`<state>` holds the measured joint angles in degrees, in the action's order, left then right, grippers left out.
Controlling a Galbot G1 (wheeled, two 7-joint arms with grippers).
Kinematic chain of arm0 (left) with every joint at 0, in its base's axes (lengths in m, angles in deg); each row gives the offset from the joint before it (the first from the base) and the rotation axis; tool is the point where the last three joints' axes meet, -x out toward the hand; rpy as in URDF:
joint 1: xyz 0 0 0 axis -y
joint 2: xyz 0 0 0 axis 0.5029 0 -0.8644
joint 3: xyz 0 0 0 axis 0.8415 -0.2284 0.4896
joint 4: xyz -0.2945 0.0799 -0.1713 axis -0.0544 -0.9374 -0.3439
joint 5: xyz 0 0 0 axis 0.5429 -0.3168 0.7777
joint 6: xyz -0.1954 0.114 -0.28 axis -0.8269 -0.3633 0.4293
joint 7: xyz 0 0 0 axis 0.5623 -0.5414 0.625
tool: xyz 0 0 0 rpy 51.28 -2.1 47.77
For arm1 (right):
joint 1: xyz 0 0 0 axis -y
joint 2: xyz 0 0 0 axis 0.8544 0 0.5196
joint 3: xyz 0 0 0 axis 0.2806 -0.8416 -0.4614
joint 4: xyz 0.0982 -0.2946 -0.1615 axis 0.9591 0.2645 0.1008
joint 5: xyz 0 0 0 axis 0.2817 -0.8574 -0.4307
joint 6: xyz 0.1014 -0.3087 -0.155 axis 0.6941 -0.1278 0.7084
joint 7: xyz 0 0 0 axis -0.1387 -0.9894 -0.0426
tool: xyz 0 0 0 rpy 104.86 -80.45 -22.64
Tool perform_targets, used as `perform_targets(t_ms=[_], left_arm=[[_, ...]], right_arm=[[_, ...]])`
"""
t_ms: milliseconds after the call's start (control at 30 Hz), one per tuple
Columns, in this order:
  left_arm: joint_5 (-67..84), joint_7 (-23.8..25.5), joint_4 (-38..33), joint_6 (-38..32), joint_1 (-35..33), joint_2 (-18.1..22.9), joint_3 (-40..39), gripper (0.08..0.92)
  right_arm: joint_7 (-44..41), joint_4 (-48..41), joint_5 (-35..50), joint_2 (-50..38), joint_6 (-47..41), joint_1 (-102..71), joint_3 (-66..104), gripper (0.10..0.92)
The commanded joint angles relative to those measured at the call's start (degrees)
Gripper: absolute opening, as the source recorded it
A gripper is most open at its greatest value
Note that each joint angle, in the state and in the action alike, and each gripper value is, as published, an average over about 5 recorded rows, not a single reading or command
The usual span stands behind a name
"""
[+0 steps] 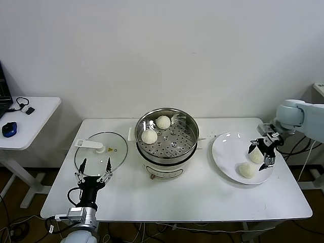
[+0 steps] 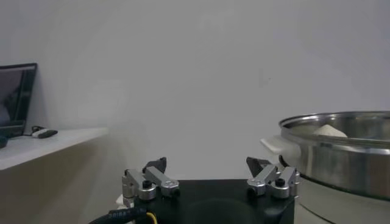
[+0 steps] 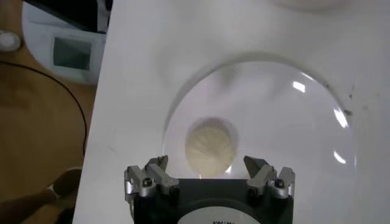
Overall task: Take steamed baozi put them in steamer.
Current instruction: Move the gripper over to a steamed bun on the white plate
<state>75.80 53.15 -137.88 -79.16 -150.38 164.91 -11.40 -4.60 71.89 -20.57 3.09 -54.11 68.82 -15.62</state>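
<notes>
head view first, working from the left: the left gripper (image 1: 93, 169) sits parked well above the near-left corner of the white table (image 1: 202, 202), its fingers spread wide with nothing between them, just in front of the glass lid (image 1: 101, 151) lying flat on the table. the left wrist view shows the same, both fingers apart and empty, with the wall of the steamer (image 2: 341, 152) off to one side.

middle of the table, the steamer (image 1: 167, 139) stands open, and two steamed baozi (image 1: 149, 136) already rest on its perforated tray, one toward the back, one nearer the front left. so by my reckoning half the job is done.

further right, the white plate (image 1: 228, 157) holds the other two buns, touching or nearly so. the right gripper (image 1: 262, 152) hangs over the nearer one, its fingers released and standing either side of it, not yet squeezing. in the right wrist view the bun (image 3: 210, 145) lies centred just ahead of the spread fingers (image 3: 259, 170).

to do this pick well, i'd say it should come straight down until the fingers straddle the widest part of the bun, stay clear of the neighbouring one, and close gently, since soft dough will likely dent or slip. lift cleanly before swinging over to a bare patch of tray.
</notes>
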Motion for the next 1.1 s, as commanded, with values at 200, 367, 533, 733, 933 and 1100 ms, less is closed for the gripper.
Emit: perform_targets(t_ms=[200,367,533,733,933,1100], left_arm=[[-0.1,-0.1,0.5,-0.1,0.0,0.0,0.1,0.823],[-0.1,0.0,0.5,-0.2,0.1,-0.1,0.1,0.823],[0.0,0.0,0.5,-0.2,0.1,-0.2,0.1,0.823],[0.1,0.0,0.7,-0.2,0.2,-0.2,0.2,0.823],[0.1,0.1,0.9,-0.2,0.4,-0.2,0.2,0.823],[0.2,0.1,0.9,-0.2,0.6,-0.3,0.3,0.823]], right_arm=[[2.5,-3.3,-4.6,-1.1,-0.7,-13.4,10.2,0.823],[3.2,-4.9,-5.2,-0.2,-0.5,-14.4,11.8,0.823],[3.3,-6.4,-5.6,0.5,-0.3,-15.2,12.8,0.823],[3.2,-7.0,-6.0,0.7,-0.5,-16.5,13.8,0.823],[3.3,-8.7,-7.0,1.2,-0.4,-17.7,15.1,0.823],[3.2,-9.3,-7.0,1.7,-0.2,-18.1,15.5,0.823]])
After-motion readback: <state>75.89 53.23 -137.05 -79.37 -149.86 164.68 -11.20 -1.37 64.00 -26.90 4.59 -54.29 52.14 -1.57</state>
